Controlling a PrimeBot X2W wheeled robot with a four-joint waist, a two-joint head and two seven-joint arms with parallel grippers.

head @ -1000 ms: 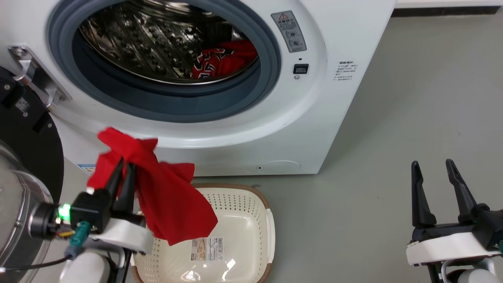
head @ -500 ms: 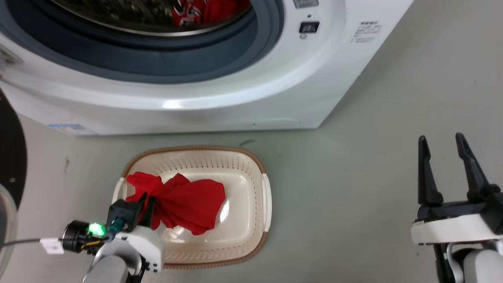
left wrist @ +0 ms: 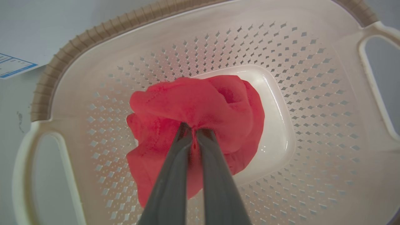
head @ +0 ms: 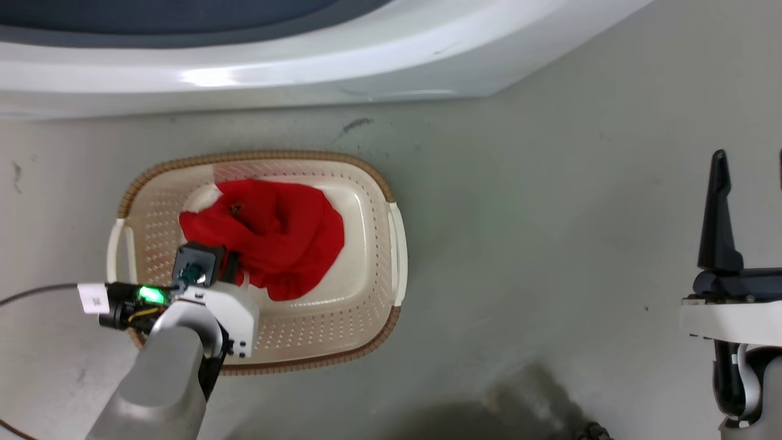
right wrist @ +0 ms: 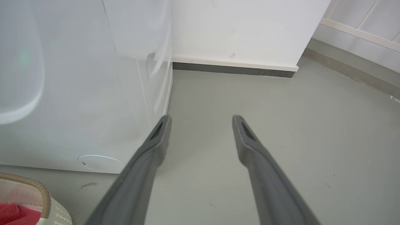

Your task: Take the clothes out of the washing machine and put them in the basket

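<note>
Peering closer, left wrist view shows fingers point(left wrist: 175, 165) clamping clothes point(left wrist: 203, 103) in basket point(left wrist: 312, 62).

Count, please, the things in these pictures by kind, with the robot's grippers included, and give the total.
red garment: 1, lying in the basket
basket: 1
washing machine: 1
grippers: 2, the left gripper shut on the red garment, the right gripper open
Total: 5
</note>
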